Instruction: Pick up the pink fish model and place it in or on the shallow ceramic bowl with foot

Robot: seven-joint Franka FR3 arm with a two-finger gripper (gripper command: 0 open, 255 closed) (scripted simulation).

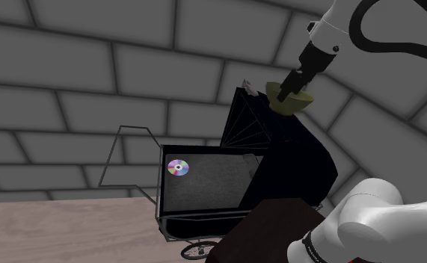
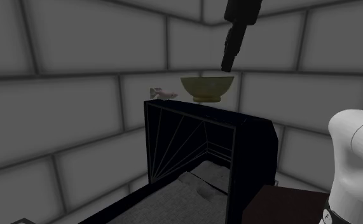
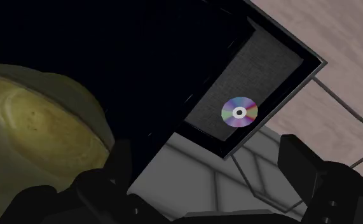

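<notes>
Up on the black pram's (image 1: pixel 286 168) hood stands the yellowish footed bowl (image 2: pixel 206 86), the gripper (image 2: pixel 227 63) just above its rim — fingers apart, empty. The pink fish model (image 2: pixel 164 94) lies beside the bowl on the hood's top edge; a CD (image 1: pixel 178 167) lies in the pram's bed.

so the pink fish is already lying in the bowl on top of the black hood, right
Not quite: the pink fish is not in the bowl. It lies beside the bowl on top of the black hood, on the bowl's left in the second exterior view.
</notes>
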